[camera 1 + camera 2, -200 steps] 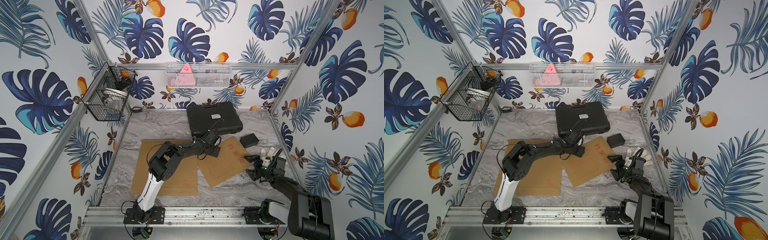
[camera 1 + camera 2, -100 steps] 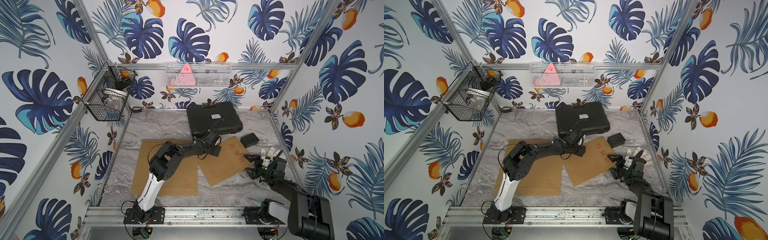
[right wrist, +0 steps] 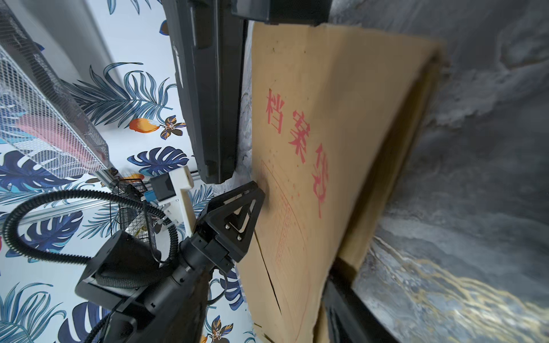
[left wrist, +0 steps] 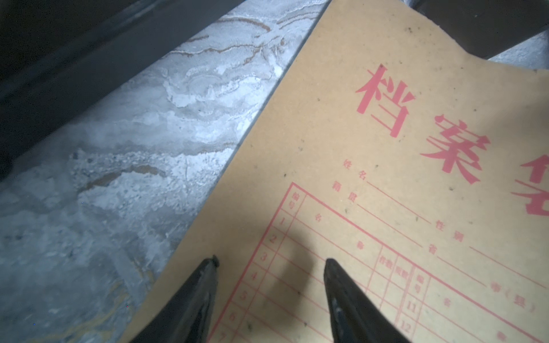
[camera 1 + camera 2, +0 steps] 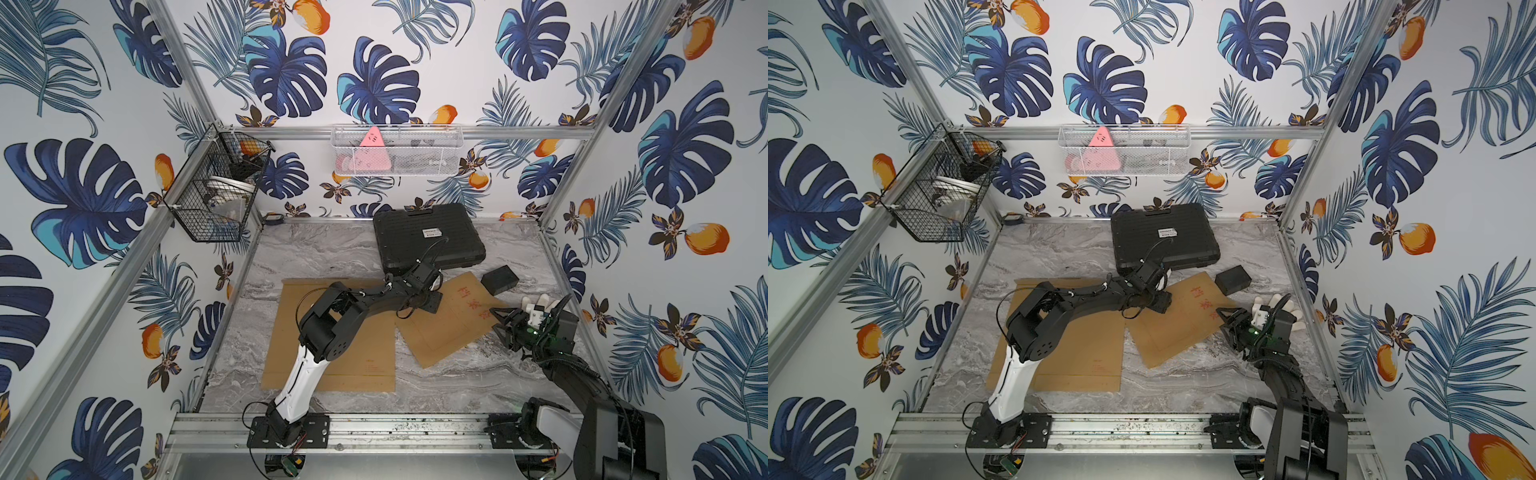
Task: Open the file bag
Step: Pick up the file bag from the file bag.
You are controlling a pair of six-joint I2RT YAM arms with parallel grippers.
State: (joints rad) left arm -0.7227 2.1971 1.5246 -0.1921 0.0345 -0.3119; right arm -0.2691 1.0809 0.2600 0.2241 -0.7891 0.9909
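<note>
1. The file bag (image 5: 451,332) lies skewed on the marbled surface (image 5: 316,253), right of centre. Its far corner is just beside the black case (image 5: 428,237).
2. My left fingers (image 4: 196,297) stand spread apart with their tips down on the bag's printed face near its far-left edge. That is pinning it, not pinching it.
3. My right fingers (image 5: 507,322) are at the bag's right edge. The wrist view shows one of them beneath the raised paper, but I cannot tell whether they have clamped on it.
4. Progress, as I judge it: the right edge bows up off the surface and a dark gap shows between the layers, so the opening is begun but not finished. The mouth is not yet pulled wide.
5. Materials: the bag is thin, stiff kraft paper, matte and speckled, with red characters and a ruled red table. It bends in a smooth curve rather than creasing. The case is ribbed hard plastic; the surface looks smooth and slick, so the bag may slide unless pinned.
</note>
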